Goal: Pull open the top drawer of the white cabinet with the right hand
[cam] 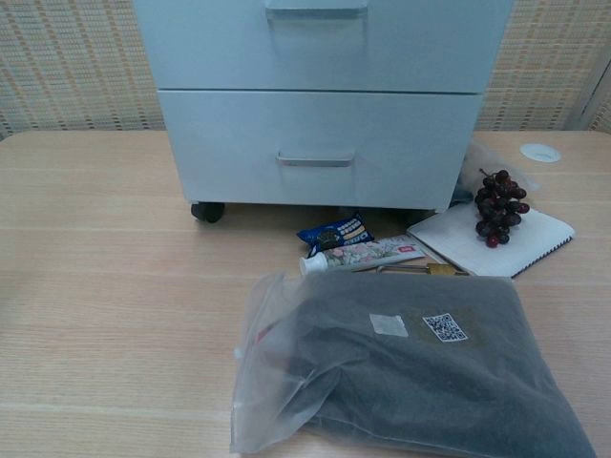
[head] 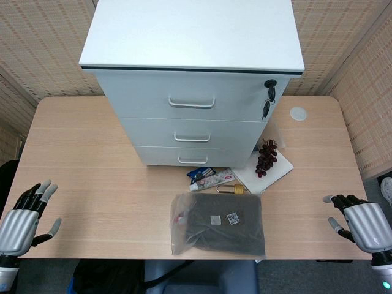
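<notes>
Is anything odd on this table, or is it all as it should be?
A few oddities. The white cabinet stands on the table itself, on casters, with keys hanging from its lock. A bunch of grapes lies on a notebook beside it. Nothing looks spilled or broken, and all drawers appear shut.

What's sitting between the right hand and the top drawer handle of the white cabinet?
In the head view, the white notebook with the dark grape bunch lies between the right hand and the top drawer's white bar handle on the white cabinet; the bagged dark cloth lies beside.
</notes>
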